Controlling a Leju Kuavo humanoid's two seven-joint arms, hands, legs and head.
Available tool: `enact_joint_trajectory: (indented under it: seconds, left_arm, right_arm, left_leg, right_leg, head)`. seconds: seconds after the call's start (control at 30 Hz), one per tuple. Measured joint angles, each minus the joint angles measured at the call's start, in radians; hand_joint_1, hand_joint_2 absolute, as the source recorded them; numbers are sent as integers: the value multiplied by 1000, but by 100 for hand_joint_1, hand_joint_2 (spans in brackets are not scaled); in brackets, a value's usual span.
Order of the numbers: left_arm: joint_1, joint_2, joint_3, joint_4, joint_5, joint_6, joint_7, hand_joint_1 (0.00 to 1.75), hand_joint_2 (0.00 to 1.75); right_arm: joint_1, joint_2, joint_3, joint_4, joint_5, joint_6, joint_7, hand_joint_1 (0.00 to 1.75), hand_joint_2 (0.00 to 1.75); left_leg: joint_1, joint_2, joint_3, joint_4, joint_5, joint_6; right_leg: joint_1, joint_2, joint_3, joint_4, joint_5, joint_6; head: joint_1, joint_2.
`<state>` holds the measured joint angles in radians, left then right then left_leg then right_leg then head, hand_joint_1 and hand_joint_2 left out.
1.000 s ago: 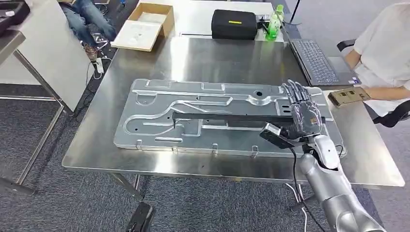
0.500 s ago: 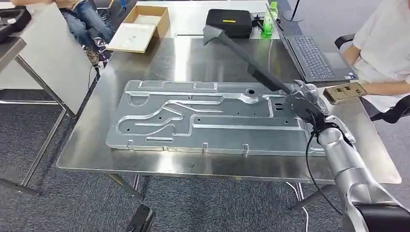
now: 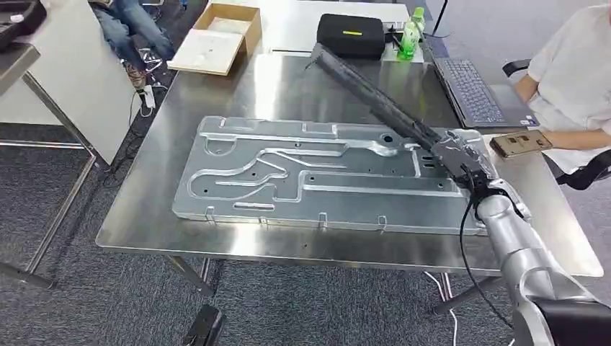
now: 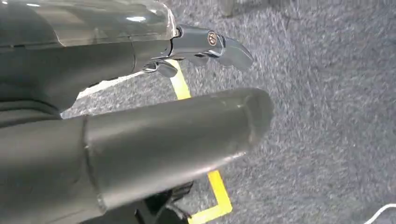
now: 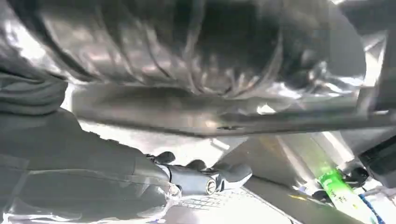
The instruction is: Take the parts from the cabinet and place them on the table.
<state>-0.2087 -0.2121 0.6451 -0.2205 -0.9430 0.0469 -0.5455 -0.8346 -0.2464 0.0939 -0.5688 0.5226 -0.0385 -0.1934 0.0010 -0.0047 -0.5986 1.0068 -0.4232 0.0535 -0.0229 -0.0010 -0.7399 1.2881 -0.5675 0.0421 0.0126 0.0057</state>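
long black bar (image 3: 375, 101), raised aslant over metal panel (image 3: 317, 176)

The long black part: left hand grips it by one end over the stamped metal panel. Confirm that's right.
Wrong hand. The head view shows the right hand gripping the long black part by one end over the stamped metal panel.

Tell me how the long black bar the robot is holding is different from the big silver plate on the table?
The bar is black, narrow and long; the plate is silver, wide and stamped with grooves and holes. The bar is held at one end by the right hand and slants away across the table; the plate lies flat on the table with no hand on it. Both are long parts, and the bar's held end is over the plate's right end.
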Motion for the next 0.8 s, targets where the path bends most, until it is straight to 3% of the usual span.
enact_joint_trajectory:
  seconds: [0.03,0.07,0.1,0.17,0.2,0.3,0.37,0.4,0.47,0.5,0.53,0.57,0.6,0.67,0.7,0.8]
  left_arm:
    - [1,0,0,0,0,0,0,0,0]
    - [1,0,0,0,0,0,0,0,0]
    - [1,0,0,0,-1,0,0,0,0]
    - [1,0,0,0,-2,-1,-1,0,0]
    - [0,0,0,0,-2,-2,-1,0,0]
    - [-1,0,0,0,-2,-6,-2,0,0]
    - [-2,1,0,0,-2,-11,-3,0,0]
    - [-2,1,0,0,-3,-13,-3,0,0]
    - [-1,1,0,0,-3,-16,-4,0,0]
    - [0,1,0,0,-4,-17,-4,0,0]
    - [2,1,0,0,-5,-17,-4,0,0]
    - [2,2,0,0,-6,-17,-4,0,0]
    - [2,2,0,0,-6,-17,-4,0,0]
    - [2,2,0,0,-1,-13,-4,0,0]
    - [1,2,0,0,0,-11,-4,0,0]
    - [2,2,0,0,2,-9,-3,0,0]
  right_arm:
    - [4,0,0,5,0,-1,-3,0,0]
    - [7,0,0,8,0,-1,-5,0,0]
    - [5,0,0,11,0,2,-7,0,0]
    - [-3,0,0,14,2,16,-10,0,0]
    - [-9,0,0,17,2,31,-14,0,0]
    - [-12,0,0,26,8,94,-20,0,0]
    - [-15,-2,0,32,9,154,-48,0,0]
    - [-16,-3,0,34,1,207,-82,0,0]
    - [-14,-16,11,34,-15,302,-168,0,0]
    - [-9,-19,18,34,-18,309,-191,0,0]
    - [-5,-21,24,34,-19,310,-199,0,0]
    - [0,-24,29,34,-21,302,-208,0,0]
    - [8,-25,32,27,-28,281,-219,0,0]
    - [31,-22,32,-15,-55,188,-260,0,0]
    - [44,-15,32,-42,-60,140,-272,0,0]
    - [74,-4,32,-109,-65,85,-274,0,0]
  left_leg:
    - [0,-1,0,1,-1,1]
    - [-1,-1,0,3,-1,1]
    - [0,-2,0,7,-4,-1]
    - [-1,-2,0,17,-12,-6]
    - [-7,-2,-4,22,-16,-12]
    - [-8,-2,-6,21,-15,-24]
    - [-8,-2,-10,29,-26,-35]
    - [-7,0,-20,59,-48,-41]
    - [-1,-1,-87,207,-125,-49]
    - [2,-1,-125,287,-155,-51]
    - [2,0,-148,335,-163,-53]
    - [2,0,-148,331,-147,-53]
    - [3,0,-128,284,-114,-52]
    - [2,0,-36,97,-22,-43]
    - [1,0,-7,33,-21,-36]
    - [-7,-2,-2,23,-21,-30]
  right_leg:
    - [0,0,-19,35,0,2]
    - [0,0,-14,19,24,2]
    - [0,0,11,-37,64,1]
    - [0,-1,92,-202,146,-5]
    - [5,0,110,-233,131,-9]
    - [10,2,106,-244,132,-23]
    - [-1,0,111,-252,138,-35]
    - [-2,0,112,-253,138,-42]
    - [0,-1,112,-252,137,-48]
    - [1,-1,111,-252,136,-48]
    - [1,-1,111,-251,136,-49]
    - [1,-1,112,-251,136,-48]
    - [1,-1,112,-250,136,-48]
    - [1,0,116,-249,134,-45]
    - [1,0,116,-249,133,-43]
    - [5,1,114,-254,137,-25]
  head:
    - [0,0]
    - [0,0]
    - [0,0]
    - [0,0]
    - [0,0]
    - [-1,0]
    - [-1,0]
    - [0,0]
    - [-1,0]
    - [0,0]
    - [-1,0]
    - [0,0]
    - [-1,0]
    - [-1,0]
    - [0,0]
    - [0,0]
